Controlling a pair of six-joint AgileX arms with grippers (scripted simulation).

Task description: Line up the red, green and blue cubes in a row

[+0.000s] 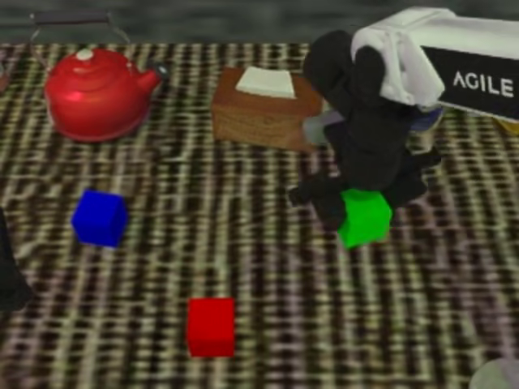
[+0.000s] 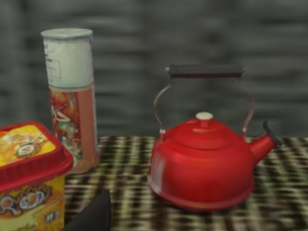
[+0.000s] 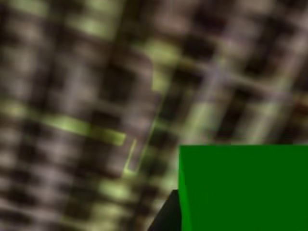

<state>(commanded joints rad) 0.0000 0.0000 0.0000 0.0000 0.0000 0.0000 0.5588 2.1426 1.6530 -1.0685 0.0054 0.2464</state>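
Two cubes sit on the woven cloth: one red cube (image 1: 211, 327), one blue cube; one green cube (image 1: 366, 217) is held in the right gripper. One kettle (image 1: 97, 91), one tissue box (image 1: 263, 105).

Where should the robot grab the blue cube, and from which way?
Probably from straight above, closing the fingers on two opposite flat sides of the blue cube. It sits flat on the table with open space all round, and the parked left arm at the table's left edge is nearest.
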